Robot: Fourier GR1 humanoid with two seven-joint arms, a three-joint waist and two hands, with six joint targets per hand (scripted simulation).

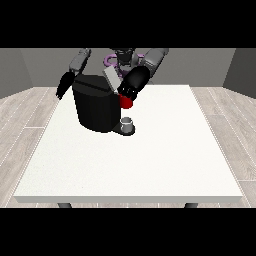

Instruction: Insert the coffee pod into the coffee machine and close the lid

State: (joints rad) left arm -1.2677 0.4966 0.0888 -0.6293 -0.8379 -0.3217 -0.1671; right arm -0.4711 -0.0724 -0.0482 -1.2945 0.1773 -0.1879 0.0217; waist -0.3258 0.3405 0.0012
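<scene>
1. I count one coffee machine point(97, 107), one cup point(128, 123) and one white table point(135, 165), and two hands of mine.
2. The coffee machine is a black, rounded block standing on the far left part of the table. Its lid point(111, 78) is a pale grey flap, raised and tilted up toward the far side, so the top is open.
3. A dark base plate juts out from the machine's lower right side, and the small grey cup stands upright on it.
4. The machine's pod holder is small and bright red. This holder shows just under my hand at the view's right point(131, 85), at the machine's upper right edge and straight above the cup, well clear of the tabletop.
5. That hand is over the holder with its black fingers curled down; I cannot tell if I am gripping the pod. Only the lower part of the holder peeks out.
6. My hand at the view's left point(64, 85) hangs beside the far left edge of the machine, fingers pointing down and relaxed, holding nothing. I cannot tell if it touches the machine.
7. The pod is hidden from view; I cannot tell if it is in the slot.
</scene>
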